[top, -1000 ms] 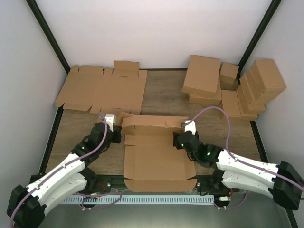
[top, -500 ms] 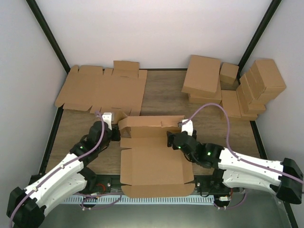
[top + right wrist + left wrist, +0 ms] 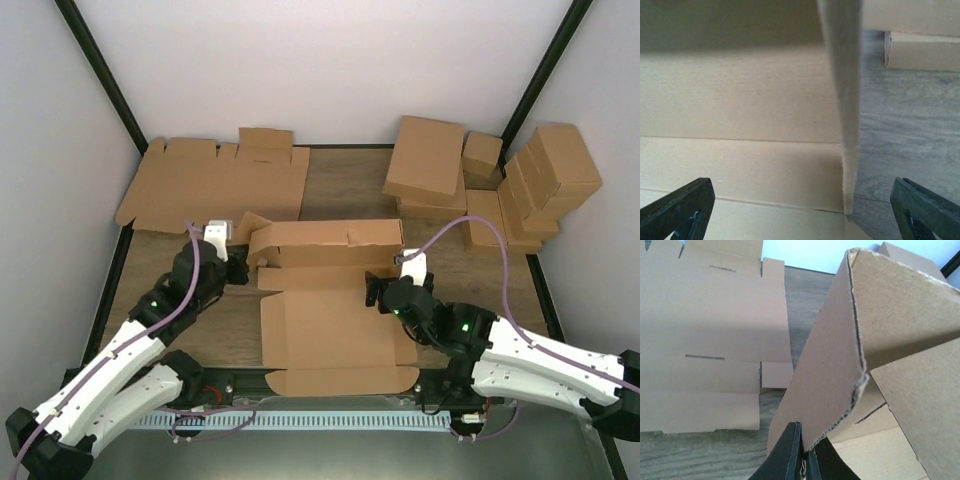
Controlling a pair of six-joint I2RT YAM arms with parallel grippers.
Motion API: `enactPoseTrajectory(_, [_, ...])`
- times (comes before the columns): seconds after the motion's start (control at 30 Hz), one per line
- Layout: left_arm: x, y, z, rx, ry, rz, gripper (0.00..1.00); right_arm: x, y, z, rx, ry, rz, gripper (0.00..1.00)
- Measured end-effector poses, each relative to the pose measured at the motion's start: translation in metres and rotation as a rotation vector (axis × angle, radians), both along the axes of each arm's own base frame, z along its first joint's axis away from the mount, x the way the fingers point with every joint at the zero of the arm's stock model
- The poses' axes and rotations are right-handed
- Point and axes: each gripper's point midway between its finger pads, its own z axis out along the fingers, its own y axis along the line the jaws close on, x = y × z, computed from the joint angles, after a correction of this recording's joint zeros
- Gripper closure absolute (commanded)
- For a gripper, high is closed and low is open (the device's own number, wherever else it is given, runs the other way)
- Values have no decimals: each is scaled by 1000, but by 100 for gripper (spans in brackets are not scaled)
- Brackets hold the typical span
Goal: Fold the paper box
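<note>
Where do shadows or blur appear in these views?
Right wrist: dark shadow across the top of the plain brown cardboard box, its upright flap blurred. Left wrist: grey shadow on the flat brown cardboard blanks. Top external: evenly lit, sharp.

Left tool (image 3: 805,442) mostly below frame

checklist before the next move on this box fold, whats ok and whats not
1. Left gripper holds the paper box by its left flap: ok, shut on the cardboard edge.
2. Right gripper let go: ok, jaws wide, nothing gripped.
3. Side flap between the right fingers: ok, upright, a little off centre.
4. Back wall raised: ok.
5. Front flap folded up: not ok, it lies flat.
6. Closed boxes clear of the fold: ok, apart at the far right.
</note>
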Motion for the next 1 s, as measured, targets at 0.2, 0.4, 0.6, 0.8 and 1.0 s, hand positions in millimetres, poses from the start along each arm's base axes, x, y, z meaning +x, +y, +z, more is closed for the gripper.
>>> enactPoseTrajectory(0.2, [1, -3, 24, 8, 3, -15, 96, 5, -1, 45, 15, -63, -8, 0])
enactPoseTrajectory(0.4, [3, -2, 25, 59, 51, -11, 96, 8, -4, 64, 6, -101, -22, 0])
enactPoseTrajectory(0.6, [1, 18, 24, 125, 71, 67, 96, 7, -8, 34, -29, -42, -47, 0])
enactPoseTrajectory(0.8, [-2, 35, 34, 172, 58, 127, 96, -1, -13, 5, -45, 0, -24, 0])
enactPoseTrajectory(1.0, [-2, 35, 58, 204, 38, 106, 96, 4, 7, 24, -65, -62, 72, 0])
